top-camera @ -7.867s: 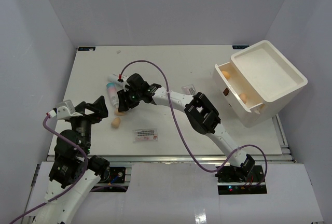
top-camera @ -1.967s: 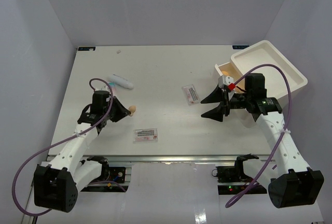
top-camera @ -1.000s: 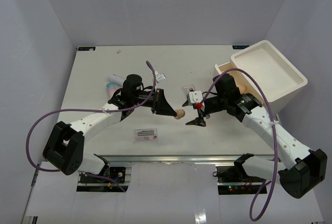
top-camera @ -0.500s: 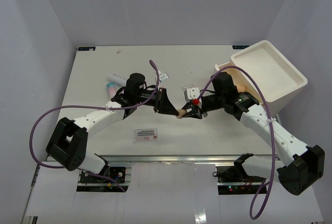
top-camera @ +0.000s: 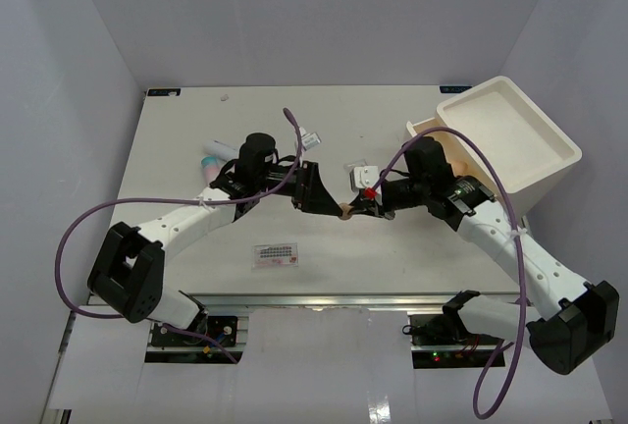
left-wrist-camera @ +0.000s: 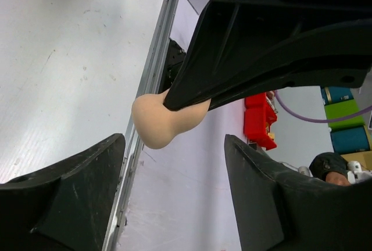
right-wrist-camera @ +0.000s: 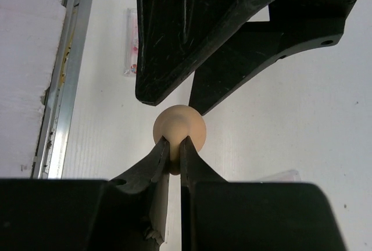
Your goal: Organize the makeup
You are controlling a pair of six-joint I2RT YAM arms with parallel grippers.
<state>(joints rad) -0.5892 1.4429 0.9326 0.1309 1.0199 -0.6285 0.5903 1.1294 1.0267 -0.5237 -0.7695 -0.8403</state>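
A tan egg-shaped sponge (top-camera: 344, 213) hangs above the middle of the table between both grippers. My right gripper (right-wrist-camera: 174, 144) is shut on the sponge's (right-wrist-camera: 179, 125) narrow end. My left gripper (left-wrist-camera: 174, 146) is open, its fingers standing wide on either side of the sponge (left-wrist-camera: 165, 120) without touching it. In the top view the left gripper (top-camera: 321, 196) faces the right gripper (top-camera: 359, 207) tip to tip. A clear dotted packet (top-camera: 276, 254) lies near the front edge. A second packet (top-camera: 357, 170) lies behind the right gripper. A white tube (top-camera: 217, 148) and a pink tube (top-camera: 209, 165) lie at the left.
The big white box stands upright at the right edge, its drawer open to the left, with a sponge (top-camera: 457, 167) showing inside. The left arm stretches across the table's left half. The metal front rail (right-wrist-camera: 70, 59) runs along the near edge.
The left gripper carried the sponge to the middle and has opened off it. The right gripper has shut on the sponge and now holds it alone.
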